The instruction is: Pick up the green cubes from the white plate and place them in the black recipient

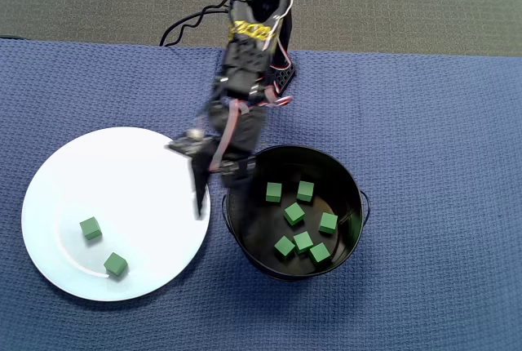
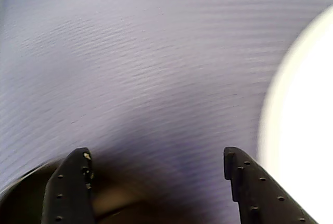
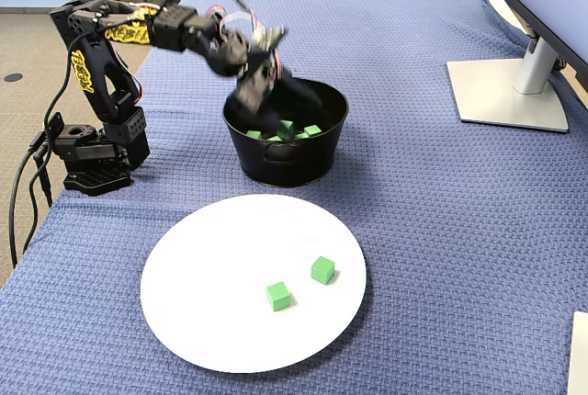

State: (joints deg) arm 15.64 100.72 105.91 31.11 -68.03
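The white plate (image 1: 122,179) lies on the left in the overhead view and holds two green cubes (image 1: 90,228) (image 1: 115,265). In the fixed view the plate (image 3: 211,266) is in front, with both cubes (image 3: 278,296) (image 3: 322,270) on it. The black bucket (image 1: 356,189) (image 3: 285,163) holds several green cubes (image 1: 294,213). My gripper (image 1: 214,196) hangs over the gap between the plate and the bucket's rim, open and empty. The wrist view shows its jaws wide apart (image 2: 156,156) over blue cloth, with the plate's edge (image 2: 307,130) at the right and the bucket's rim (image 2: 21,198) at the lower left.
A blue woven cloth (image 1: 440,122) covers the table. The arm's base (image 3: 92,152) stands at the left in the fixed view, with cables (image 1: 183,28) behind it. A monitor stand (image 3: 510,92) is at the far right.
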